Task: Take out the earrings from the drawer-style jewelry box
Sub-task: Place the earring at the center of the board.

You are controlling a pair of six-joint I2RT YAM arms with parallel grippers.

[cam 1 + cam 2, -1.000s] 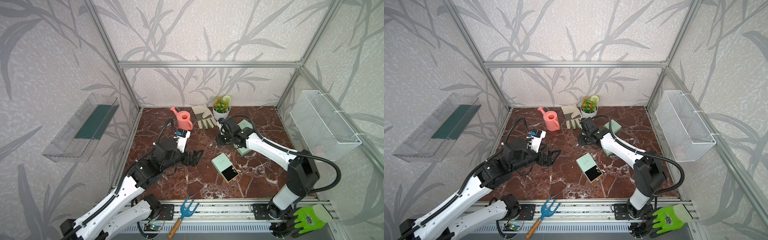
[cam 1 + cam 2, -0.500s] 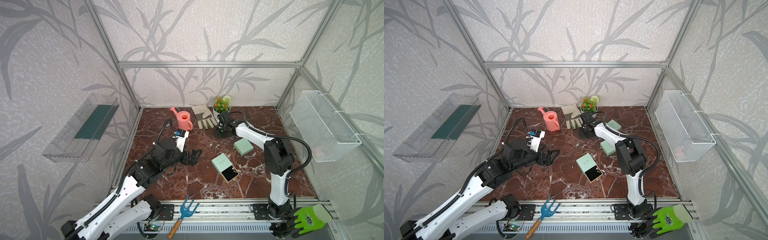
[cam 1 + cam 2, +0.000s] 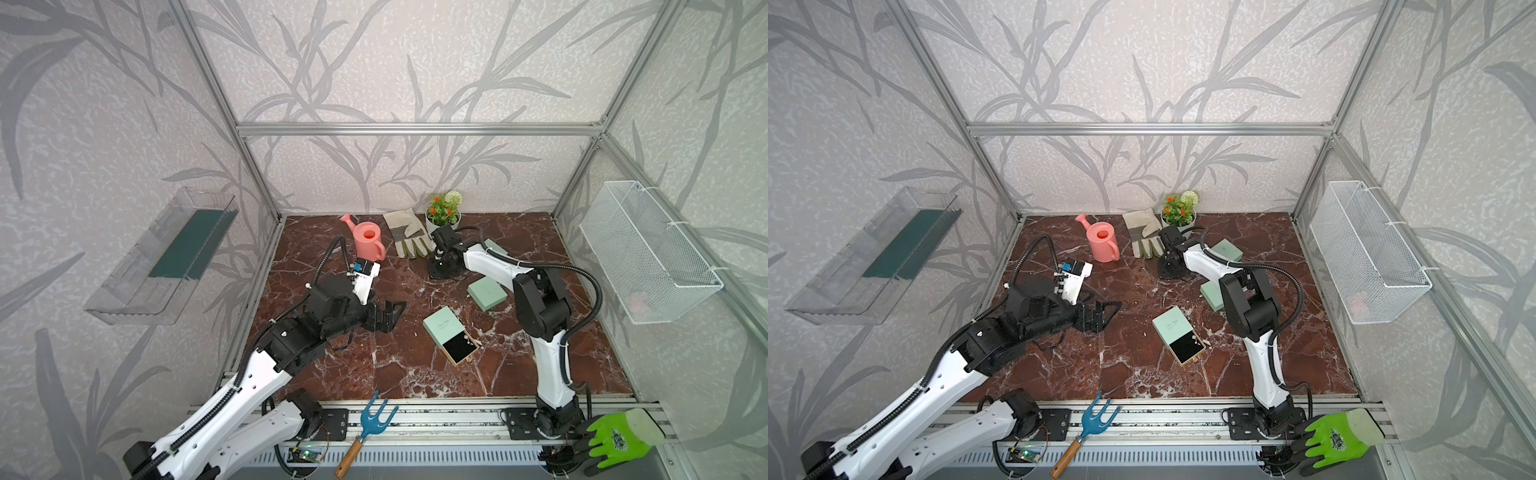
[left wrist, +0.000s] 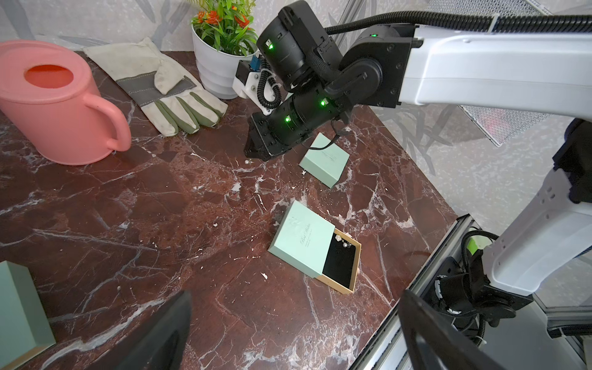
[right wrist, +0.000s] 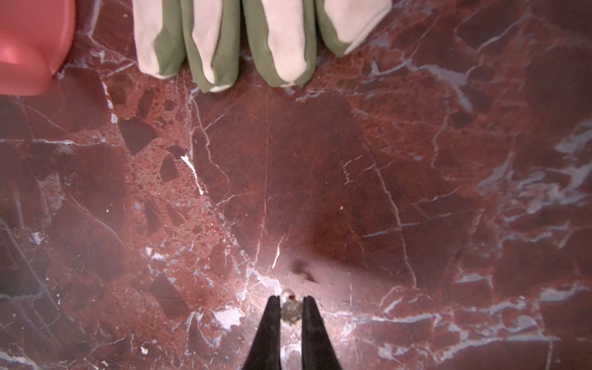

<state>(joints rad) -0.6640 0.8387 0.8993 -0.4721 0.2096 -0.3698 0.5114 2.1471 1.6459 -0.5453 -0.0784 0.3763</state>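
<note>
Marble set-down, gently

Right gripper pinches one earring low over that marble, near the glove. Part the jaws slowly so it cannot roll. Other earrings lie in the jewelry box drawer, well apart from the glove; left gripper gapes

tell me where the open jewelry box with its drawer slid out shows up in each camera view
Both top views: the open jewelry box lies near the middle of the marble table, with its black-lined drawer pulled toward the camera side.
Left wrist: in view, on the marble near a closed mint box.
Right wrist: not in it.
Shared landmark: the work glove, seen in all four views.
</note>
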